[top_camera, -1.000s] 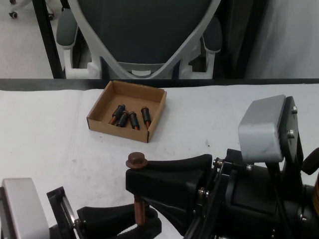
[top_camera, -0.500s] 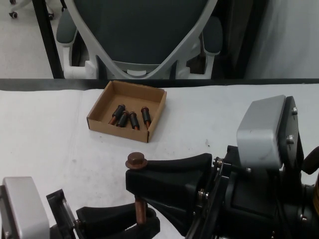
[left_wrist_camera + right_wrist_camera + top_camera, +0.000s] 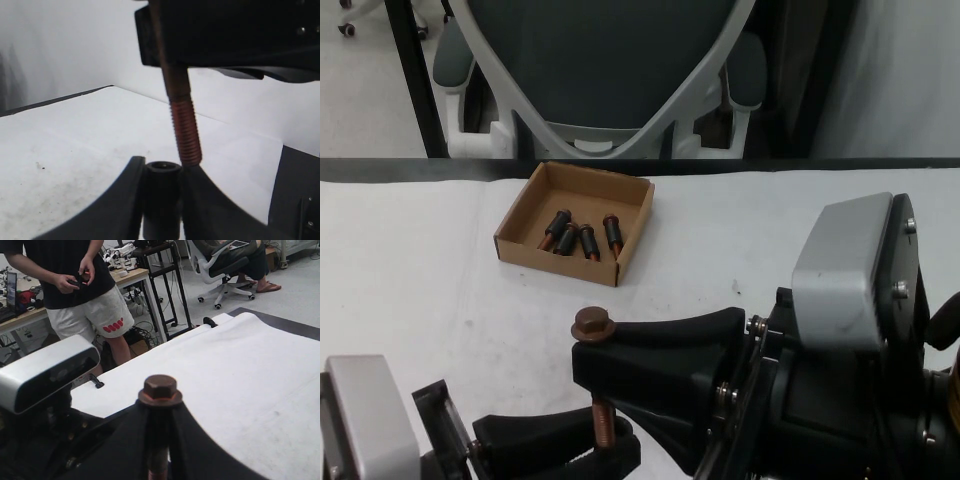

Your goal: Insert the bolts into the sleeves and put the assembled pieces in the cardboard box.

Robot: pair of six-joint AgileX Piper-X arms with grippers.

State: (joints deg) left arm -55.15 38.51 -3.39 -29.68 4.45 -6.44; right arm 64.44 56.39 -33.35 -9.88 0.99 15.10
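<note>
My right tool (image 3: 159, 440) clamps the copper bolt (image 3: 159, 390) upright, tip beside the mouth of the sleeve (image 3: 161, 200) gripped by my left tool (image 3: 161, 175); farther off, the cardboard box (image 3: 555, 262) holds four assembled pieces (image 3: 582, 238).

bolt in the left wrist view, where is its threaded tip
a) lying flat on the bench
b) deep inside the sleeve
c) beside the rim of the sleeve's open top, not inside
c: the bolt hangs upright, its threaded end beside the rim of the sleeve, whose hole shows open and empty.
</note>
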